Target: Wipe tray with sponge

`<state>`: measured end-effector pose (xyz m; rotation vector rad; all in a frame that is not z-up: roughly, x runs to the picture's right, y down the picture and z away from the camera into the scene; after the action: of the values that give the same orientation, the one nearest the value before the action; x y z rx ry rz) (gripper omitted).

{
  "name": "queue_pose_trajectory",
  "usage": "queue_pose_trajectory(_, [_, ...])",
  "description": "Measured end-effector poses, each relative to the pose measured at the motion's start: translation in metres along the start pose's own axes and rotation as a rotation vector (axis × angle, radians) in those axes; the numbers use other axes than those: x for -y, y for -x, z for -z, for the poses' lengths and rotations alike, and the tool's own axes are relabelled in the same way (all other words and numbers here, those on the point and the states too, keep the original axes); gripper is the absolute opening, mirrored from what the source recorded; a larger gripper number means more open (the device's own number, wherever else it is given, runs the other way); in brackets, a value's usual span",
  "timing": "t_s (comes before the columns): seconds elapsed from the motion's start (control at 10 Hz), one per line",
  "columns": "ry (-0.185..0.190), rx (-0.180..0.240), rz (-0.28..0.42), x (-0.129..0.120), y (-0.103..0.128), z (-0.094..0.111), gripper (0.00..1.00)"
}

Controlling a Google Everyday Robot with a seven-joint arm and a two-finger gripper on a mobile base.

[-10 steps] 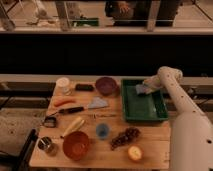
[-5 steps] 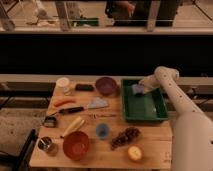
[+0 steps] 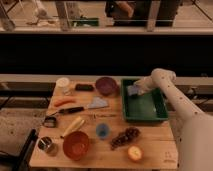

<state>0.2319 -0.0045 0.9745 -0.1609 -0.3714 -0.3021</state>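
The dark-green tray (image 3: 146, 111) sits at the right side of the wooden table. The blue-grey sponge (image 3: 132, 90) lies inside it at the far left corner, against the tray floor. My gripper (image 3: 138, 89) is at the end of the white arm that reaches in from the right. It is down in that corner, shut on the sponge and partly covering it.
Left of the tray stand a purple bowl (image 3: 105, 85), a white cup (image 3: 63, 83), a carrot (image 3: 65, 101), a black-handled knife (image 3: 75, 110) with a pale-blue wedge (image 3: 98, 103), a banana (image 3: 74, 125), a blue cup (image 3: 102, 131), a red bowl (image 3: 76, 145), grapes (image 3: 125, 136) and a round fruit (image 3: 134, 153).
My gripper has slid the sponge leftward across the far part of the tray, from near the middle toward the far left corner.
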Motion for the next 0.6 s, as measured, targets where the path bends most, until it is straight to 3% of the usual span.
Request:
queue_pose_trajectory(0.2, [-0.005, 0.014, 0.016, -0.008, 0.011, -0.001, 0.00])
queue_pose_trajectory(0.6, [0.007, 0.001, 0.053, -0.040, 0.032, 0.011, 0.00])
